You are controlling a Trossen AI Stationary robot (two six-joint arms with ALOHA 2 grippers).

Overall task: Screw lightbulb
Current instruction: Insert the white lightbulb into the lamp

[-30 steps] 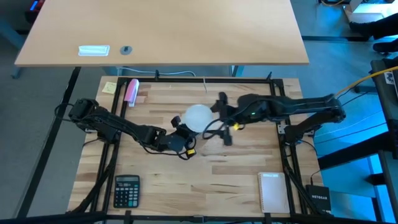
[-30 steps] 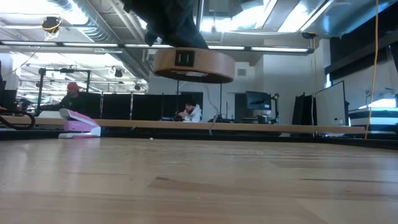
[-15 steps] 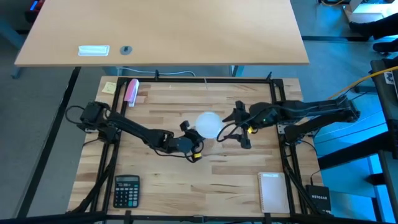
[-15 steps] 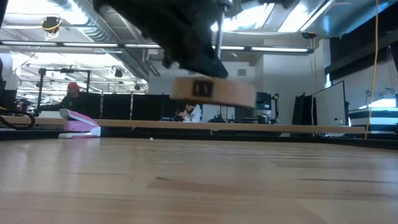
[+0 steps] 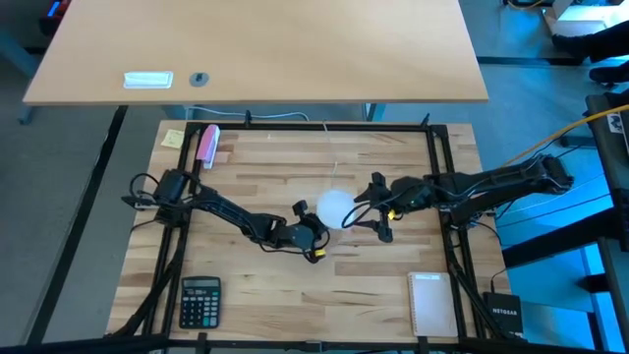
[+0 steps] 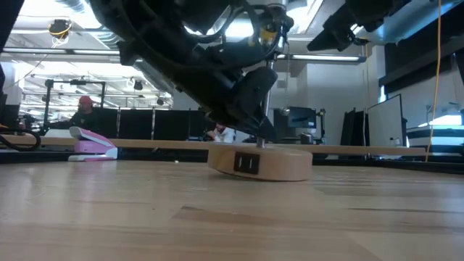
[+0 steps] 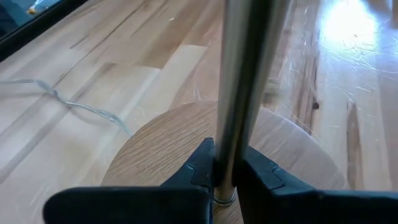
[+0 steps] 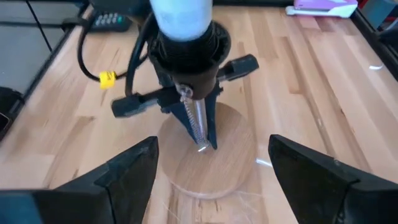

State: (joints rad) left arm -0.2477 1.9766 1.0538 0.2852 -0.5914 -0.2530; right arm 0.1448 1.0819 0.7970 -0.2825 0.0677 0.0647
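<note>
**Now the lamp is down, bulb on top**

Well, from above we see the lightbulb [image 5: 335, 206] near the middle of the tabletop, with the left gripper [image 5: 313, 236] just beside it toward the near edge and the right gripper [image 5: 376, 209] close on its other side. Both arms are about equally near.

Down at table level, the wooden base [image 6: 260, 162] sits flat on the tabletop [image 6: 232, 217], a dark gripper low over it on the metal stem [image 6: 262, 142].

Through the left wrist, we have the fingers [image 7: 200, 168] pinched on the stem [image 7: 242, 93], which rises upright from the base [image 7: 161, 143].

Through the right wrist, the fingers [image 8: 134, 168] are spread wide and empty. The bulb [image 8: 181, 15] sits atop the black socket [image 8: 189, 50], its axis vertical along the stem, straight ahead. We judge the right arm best placed to twist it.
</note>
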